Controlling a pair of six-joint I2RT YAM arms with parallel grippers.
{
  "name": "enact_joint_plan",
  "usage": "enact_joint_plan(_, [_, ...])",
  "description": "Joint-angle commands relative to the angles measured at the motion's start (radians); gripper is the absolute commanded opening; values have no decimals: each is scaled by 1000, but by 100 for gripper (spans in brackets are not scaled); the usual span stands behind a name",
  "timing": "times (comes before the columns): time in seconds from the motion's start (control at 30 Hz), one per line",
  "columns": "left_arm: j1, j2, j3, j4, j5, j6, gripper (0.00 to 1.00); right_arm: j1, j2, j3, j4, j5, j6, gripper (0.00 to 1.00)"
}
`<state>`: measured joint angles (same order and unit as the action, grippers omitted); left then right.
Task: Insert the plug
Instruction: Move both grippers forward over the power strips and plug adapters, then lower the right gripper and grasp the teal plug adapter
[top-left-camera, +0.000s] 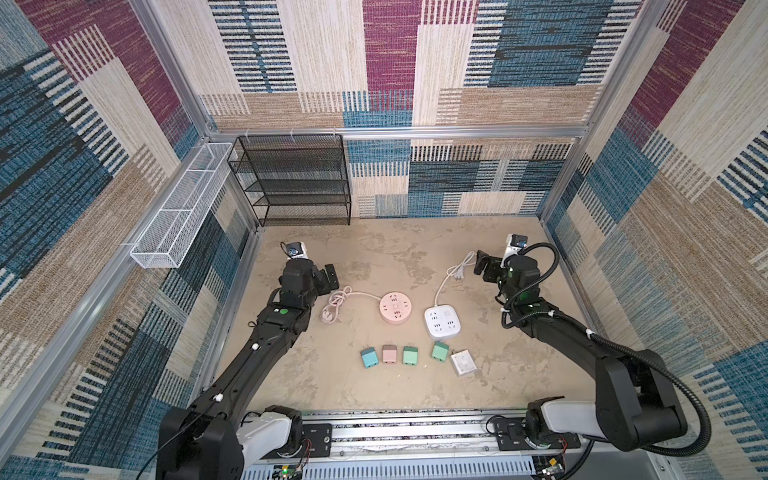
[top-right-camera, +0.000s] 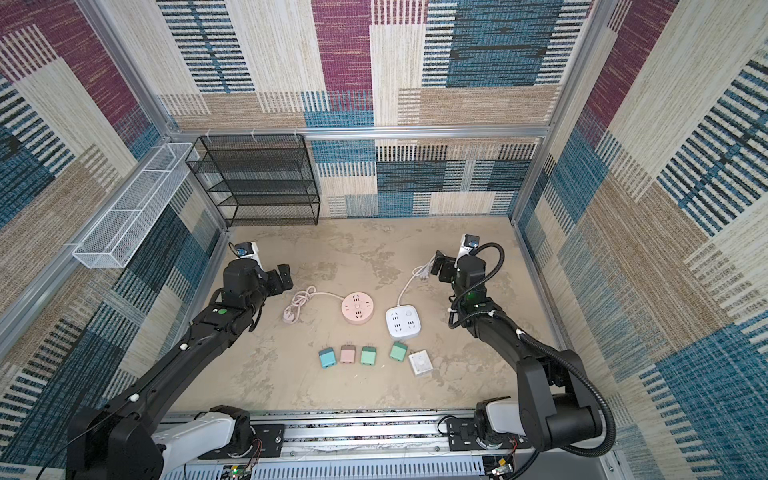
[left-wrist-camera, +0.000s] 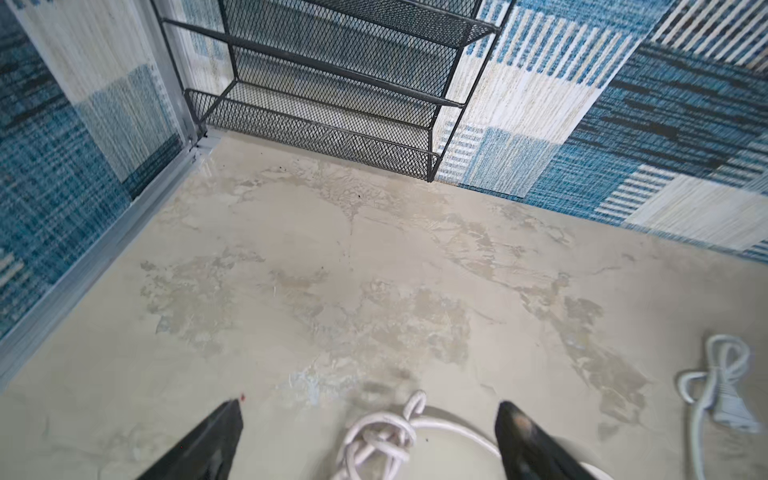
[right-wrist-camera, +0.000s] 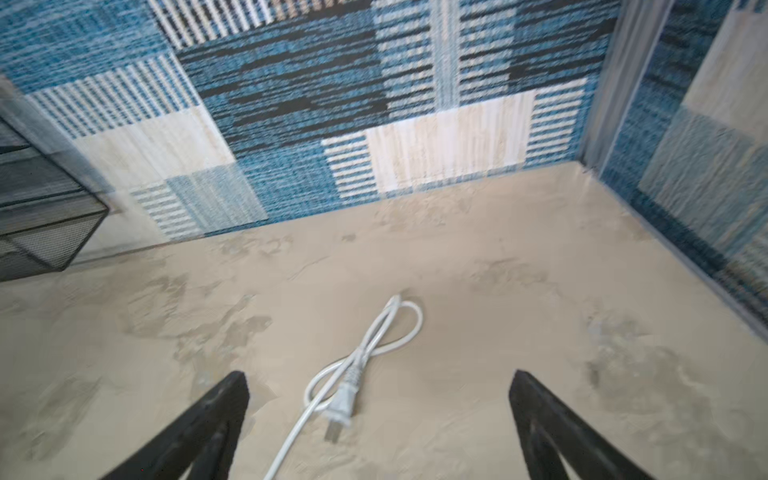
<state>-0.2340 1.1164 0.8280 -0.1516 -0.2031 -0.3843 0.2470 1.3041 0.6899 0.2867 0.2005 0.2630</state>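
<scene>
Beige tabletop (top-left-camera: 415, 257): pink socket (top-left-camera: 395, 308), white socket (top-left-camera: 442, 321), adapters (top-left-camera: 389, 354).

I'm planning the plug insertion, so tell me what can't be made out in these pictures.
Pink cord bundle: left wrist view, cut off by the bottom edge, plug out of frame.
White plug: right wrist view, prongs smeared by blur.
Pink round socket and white square socket: both top views, slot shapes too small.
Row of small adapters: both top views, pins too small.

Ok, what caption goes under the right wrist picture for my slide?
Open right tool faces the white plug and its looped cord on the table.
</scene>
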Motion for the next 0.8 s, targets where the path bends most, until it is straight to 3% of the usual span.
enact_joint_plan(0.0, [-2,-66,28,-246,134,-139,100,108,-42,42,-247,70,126,97])
enact_joint_plan(0.2, [-4,-216,14,-418,250,-195,99,373,-89,154,-554,144,255,90])
enact_joint_plan(0.47, [-17,-235,15,-533,406,-190,100,678,-28,308,-892,252,474,81])
enact_joint_plan(0.67, [-30,-260,-18,-545,428,-196,99,829,62,362,-956,218,578,74])
enact_joint_plan(0.77, [-28,-280,-30,-551,418,-199,99,901,112,389,-910,207,564,74])
